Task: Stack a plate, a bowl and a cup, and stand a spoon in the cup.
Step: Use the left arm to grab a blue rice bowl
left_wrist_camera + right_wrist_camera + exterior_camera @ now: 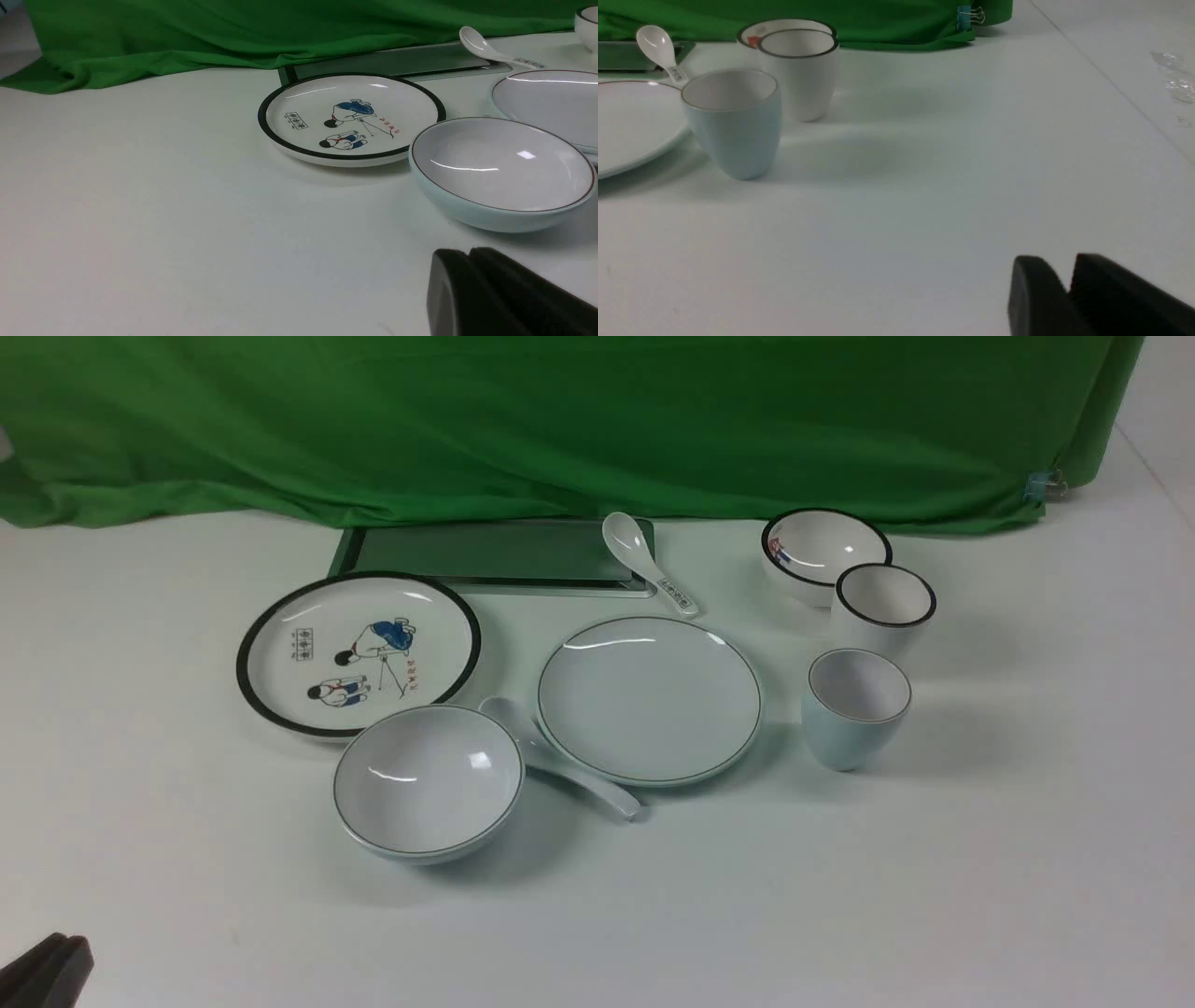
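My left pincer [468, 255] hangs low, closed and empty, near-left of the plain pale blue-grey round plate [649, 700]. My right pincer [1069, 269], near-right, is empty; I cannot tell its gap. The matching pale blue-grey bowl [428, 782], left of that plate, partly hides the pale ceramic spoon [597, 791]. The small pale blue cup [854, 709] stands right. On the far white spoon [644, 565] the print is unreadable.

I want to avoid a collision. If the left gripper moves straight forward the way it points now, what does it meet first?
Most likely the bowl, which lies just ahead of the left gripper; depth is hard to judge from the wrist view.
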`<action>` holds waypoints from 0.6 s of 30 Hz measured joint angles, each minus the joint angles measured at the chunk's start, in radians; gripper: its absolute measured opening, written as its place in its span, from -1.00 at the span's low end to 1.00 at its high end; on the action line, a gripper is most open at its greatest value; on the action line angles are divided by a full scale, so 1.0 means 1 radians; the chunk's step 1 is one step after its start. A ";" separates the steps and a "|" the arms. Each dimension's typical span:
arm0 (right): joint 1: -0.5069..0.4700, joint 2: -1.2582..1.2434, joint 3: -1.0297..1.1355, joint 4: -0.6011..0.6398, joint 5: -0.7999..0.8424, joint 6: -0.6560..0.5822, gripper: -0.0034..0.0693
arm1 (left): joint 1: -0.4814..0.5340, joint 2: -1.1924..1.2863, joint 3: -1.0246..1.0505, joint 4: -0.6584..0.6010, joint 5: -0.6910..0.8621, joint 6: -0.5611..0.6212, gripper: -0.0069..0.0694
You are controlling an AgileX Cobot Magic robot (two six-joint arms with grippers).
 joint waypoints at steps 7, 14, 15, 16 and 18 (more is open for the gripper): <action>0.000 0.000 0.000 0.000 0.000 0.000 -0.42 | 0.000 0.000 0.000 0.000 0.000 0.000 -0.90; 0.000 0.000 0.000 0.000 -0.001 0.000 -0.37 | 0.000 0.000 0.000 0.000 0.000 0.000 -0.90; 0.000 0.000 0.000 0.000 -0.001 0.000 -0.37 | 0.000 0.000 0.000 0.000 0.000 0.000 -0.90; 0.000 0.000 0.000 0.000 -0.001 0.000 -0.37 | 0.000 0.000 0.000 0.000 0.000 0.000 -0.90; 0.000 0.000 0.000 0.000 -0.001 0.000 -0.36 | 0.000 0.000 0.000 0.000 0.000 0.000 -0.90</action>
